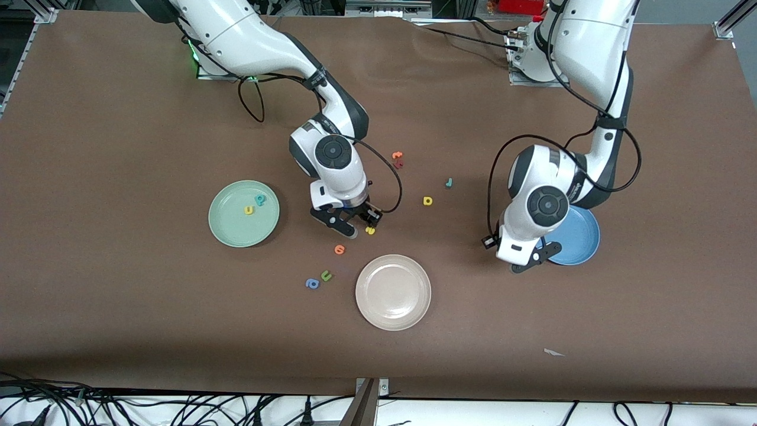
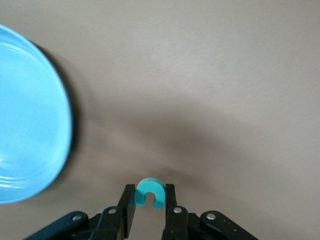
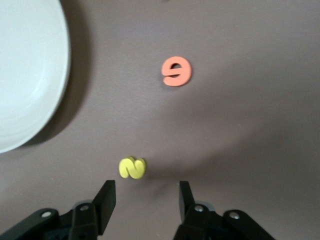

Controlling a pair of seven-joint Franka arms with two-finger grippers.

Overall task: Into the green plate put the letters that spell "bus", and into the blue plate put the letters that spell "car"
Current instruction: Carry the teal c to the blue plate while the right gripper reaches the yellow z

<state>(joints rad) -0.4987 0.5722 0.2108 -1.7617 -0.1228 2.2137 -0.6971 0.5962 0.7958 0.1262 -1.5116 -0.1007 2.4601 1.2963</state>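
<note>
- Foam letters are scattered over the brown desk (image 1: 118,118), and two sit already in the green plate (image 1: 227,228) toward the right arm's end: a yellow u (image 1: 249,210) and a teal b (image 1: 259,199), touching or nearly so.
- The right gripper (image 1: 362,229) hovers a little above the desk between the green plate and the beige plate (image 1: 408,307), over the yellow s (image 3: 132,168). Its jaws stand partly open with nothing between them; in the right wrist view the s lies just ahead of one finger, not centred in the gap.
- An orange letter (image 1: 339,249), an olive u (image 1: 326,275) and a blue letter (image 1: 312,284) lie nearer the front edge; none belongs to either word.
- Near the middle lie an orange and dark red pair (image 1: 398,159), the yellow a (image 1: 427,201) and the teal r (image 1: 449,183), all well apart from the blue plate (image 1: 582,239).
- The left gripper (image 1: 535,260) hangs at that plate's rim, its jaws closed on the teal c (image 2: 150,192), pinched by its outer edges.
- My guess is that these letters are very light, soft and a bit squashy, so a gentle pinch is enough. The s needs centring between the jaws first, else a finger may just shove it along. The thin r looks the fiddliest to take.
</note>
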